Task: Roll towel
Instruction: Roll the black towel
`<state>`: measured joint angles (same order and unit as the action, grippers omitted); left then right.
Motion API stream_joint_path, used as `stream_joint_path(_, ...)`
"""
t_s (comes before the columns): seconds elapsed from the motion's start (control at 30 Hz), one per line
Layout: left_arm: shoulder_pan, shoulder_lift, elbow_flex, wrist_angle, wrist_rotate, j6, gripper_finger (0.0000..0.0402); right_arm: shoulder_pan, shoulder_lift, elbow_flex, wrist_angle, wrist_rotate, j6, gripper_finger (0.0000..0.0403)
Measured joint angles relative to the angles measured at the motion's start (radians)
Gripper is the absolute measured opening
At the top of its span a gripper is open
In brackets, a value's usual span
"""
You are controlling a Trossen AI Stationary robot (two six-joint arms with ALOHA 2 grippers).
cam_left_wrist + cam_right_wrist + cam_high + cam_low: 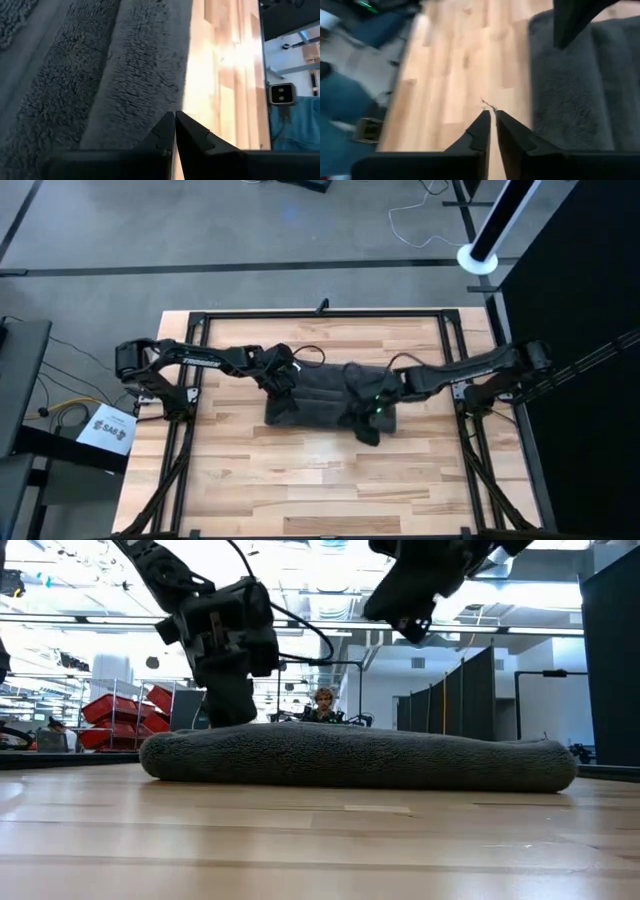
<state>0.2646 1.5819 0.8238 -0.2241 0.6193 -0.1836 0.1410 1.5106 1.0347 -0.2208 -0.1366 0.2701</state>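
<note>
While our left gripper (174,116) hangs with its fingers pressed together on nothing, its tips sit just above the long edge of the towel (325,398), where cloth meets bare wood. Our right gripper (491,116) is likewise clenched and empty, raised over the towel's other end in the low view. We see the towel lying as a flat, folded rectangle across the middle of the table (300,490), between both arms. Beyond the table, a person (323,705) sits in the room behind.
</note>
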Motion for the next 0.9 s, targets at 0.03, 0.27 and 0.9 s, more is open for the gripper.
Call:
stream_joint_path(0.03, 0.001, 0.01, 0.0, 0.012, -0.012, 0.0, 0.0, 0.017, 0.02, 0.018, -0.025, 0.043, -0.021, 0.0037)
stream_joint_path(0.27, 0.004, 0.085, 0.0, 0.069, -0.021, 0.008, 0.0, 0.115, 0.195, 0.191, -0.209, 0.304, -0.126, 0.013)
stream_joint_path(0.9, 0.004, 0.169, 0.005, 0.068, -0.019, 0.047, 0.0, 0.145, 0.574, 0.44, -0.479, 0.664, -0.28, 0.0289)
